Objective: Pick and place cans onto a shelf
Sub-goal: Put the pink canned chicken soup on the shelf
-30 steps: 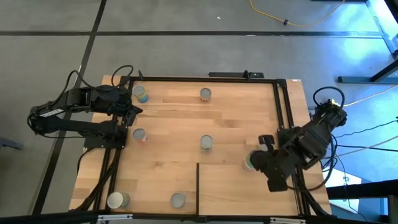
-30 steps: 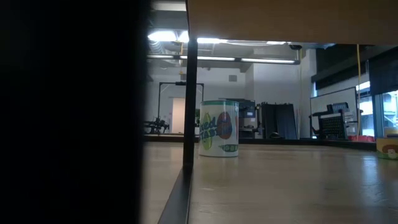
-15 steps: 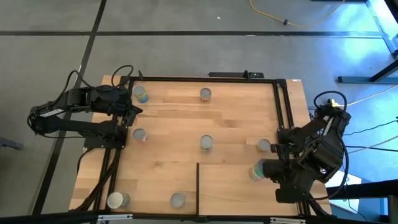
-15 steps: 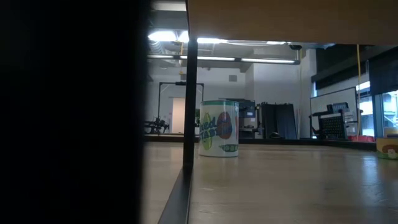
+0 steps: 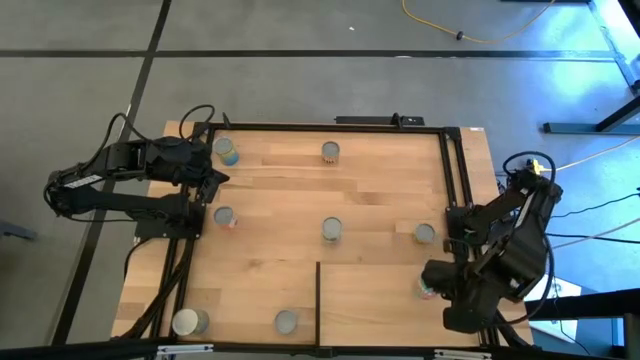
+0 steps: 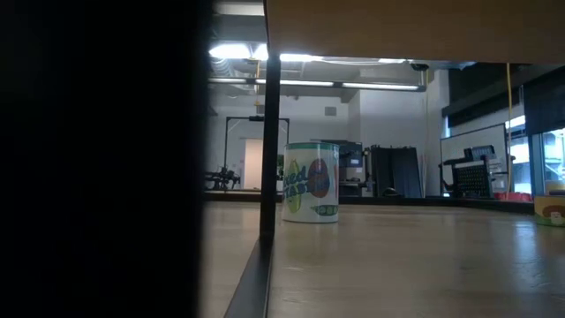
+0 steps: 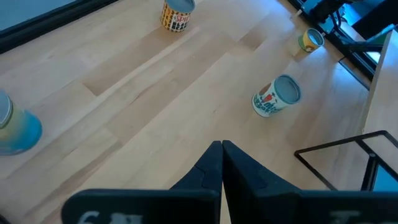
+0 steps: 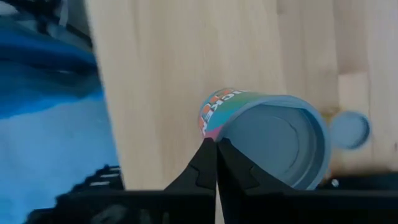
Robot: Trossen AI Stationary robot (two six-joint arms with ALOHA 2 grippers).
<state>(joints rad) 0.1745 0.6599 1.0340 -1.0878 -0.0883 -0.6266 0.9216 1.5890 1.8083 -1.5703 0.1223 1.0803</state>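
Observation:
My right gripper [image 5: 434, 284] is shut on a can with a red, green and blue label [image 8: 267, 140] above the right part of the shelf [image 5: 370, 305], a pale wood panel at the table's near right with a dark edge strip [image 5: 318, 300]. Several other cans stand upright on the table, among them one [image 5: 425, 234] just beyond the shelf, one at mid-table [image 5: 331, 230] and one at the far edge [image 5: 331, 152]. My left gripper [image 7: 222, 149] waits shut at the far left, above the table with nothing in it. My right gripper has the can by the edge of its top rim [image 8: 214, 132], beside the coloured label; the shut fingertips [image 8: 210, 155] meet right at that rim. The fingers come steeply from above. The can's grey top faces the wrist camera, and the can hangs over the shelf.
More cans stand at the far left [image 5: 228, 152], the left [image 5: 223, 216] and along the near edge [image 5: 188, 322], [image 5: 286, 322]. A dark frame rail [image 5: 450, 170] runs down the table's right side. In the low view the shelf board [image 6: 406, 26] spans overhead, with a can [image 6: 311, 183] beyond.
My right gripper has carried the can toward the table's near edge and somewhat to the right, from the shelf's far edge to over its right part, rolling at the wrist as it went. The can just beyond the shelf has come into view.

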